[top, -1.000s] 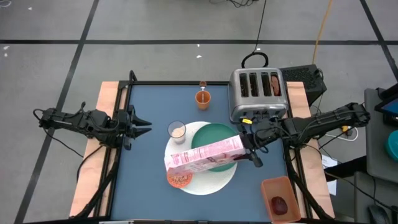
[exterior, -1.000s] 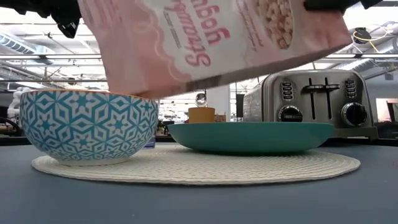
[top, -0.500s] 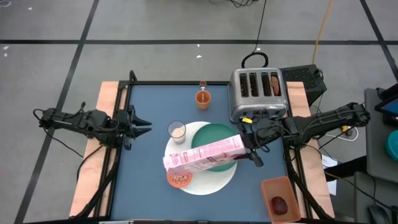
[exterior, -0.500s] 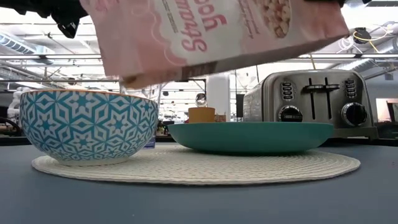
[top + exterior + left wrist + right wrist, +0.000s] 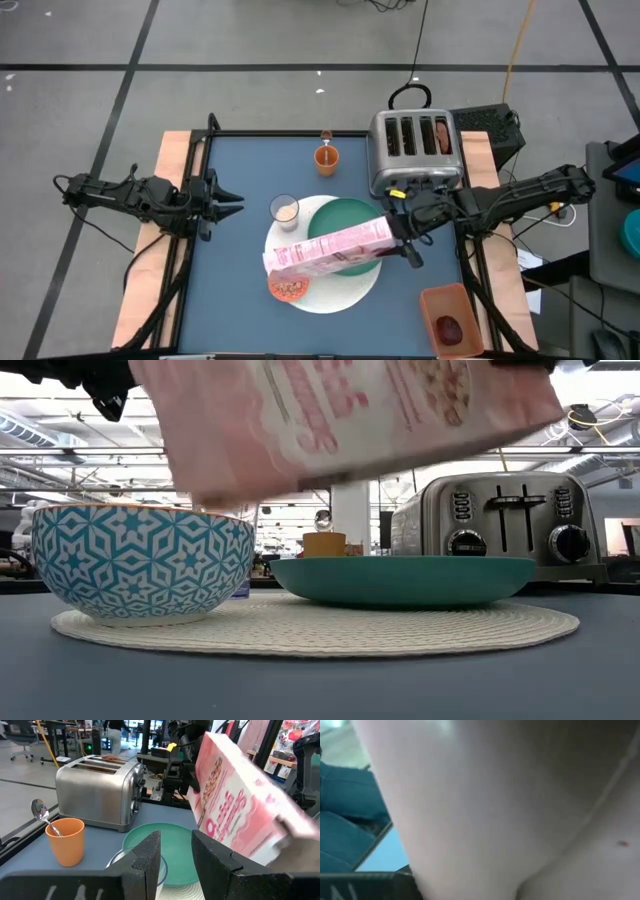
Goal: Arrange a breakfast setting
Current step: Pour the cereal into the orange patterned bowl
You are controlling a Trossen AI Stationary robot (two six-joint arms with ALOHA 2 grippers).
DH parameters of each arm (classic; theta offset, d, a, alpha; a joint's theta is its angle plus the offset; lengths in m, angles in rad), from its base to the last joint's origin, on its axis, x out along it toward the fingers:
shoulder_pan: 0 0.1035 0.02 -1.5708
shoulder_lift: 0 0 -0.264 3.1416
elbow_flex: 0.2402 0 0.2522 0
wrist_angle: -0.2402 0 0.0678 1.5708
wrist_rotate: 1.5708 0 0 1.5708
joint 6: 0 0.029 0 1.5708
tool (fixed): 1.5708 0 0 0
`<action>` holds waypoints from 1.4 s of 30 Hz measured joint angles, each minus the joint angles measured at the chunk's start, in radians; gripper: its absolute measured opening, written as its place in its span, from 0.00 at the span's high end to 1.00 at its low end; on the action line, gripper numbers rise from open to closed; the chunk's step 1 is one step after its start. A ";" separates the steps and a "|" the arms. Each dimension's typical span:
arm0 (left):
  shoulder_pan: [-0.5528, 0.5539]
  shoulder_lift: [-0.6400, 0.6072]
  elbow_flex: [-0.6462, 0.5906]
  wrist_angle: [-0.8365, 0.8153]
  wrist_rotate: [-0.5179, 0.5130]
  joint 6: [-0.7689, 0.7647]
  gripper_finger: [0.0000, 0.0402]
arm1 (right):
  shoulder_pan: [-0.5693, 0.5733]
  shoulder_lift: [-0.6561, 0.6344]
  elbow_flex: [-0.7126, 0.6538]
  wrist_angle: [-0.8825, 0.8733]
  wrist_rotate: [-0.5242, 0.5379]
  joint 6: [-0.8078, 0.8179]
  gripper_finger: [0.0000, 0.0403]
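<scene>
cereal box (image 5: 328,250): hid part of the green plate (image 5: 350,218)
bowl (image 5: 289,289): contents too small to tell
right wrist view: filled by blurred pink

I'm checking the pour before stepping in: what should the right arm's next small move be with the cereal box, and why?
Probably keep tipping it a little further. The right tool holds the pink cereal box tilted, its lower end over the bowl on the white mat, though the bowl's contents are too small to tell. The left tool waits at the table's left edge.
</scene>
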 joint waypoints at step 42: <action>0.000 0.000 0.000 0.000 0.000 0.000 0.71 | 0.000 -0.003 0.000 0.008 0.001 -0.002 0.46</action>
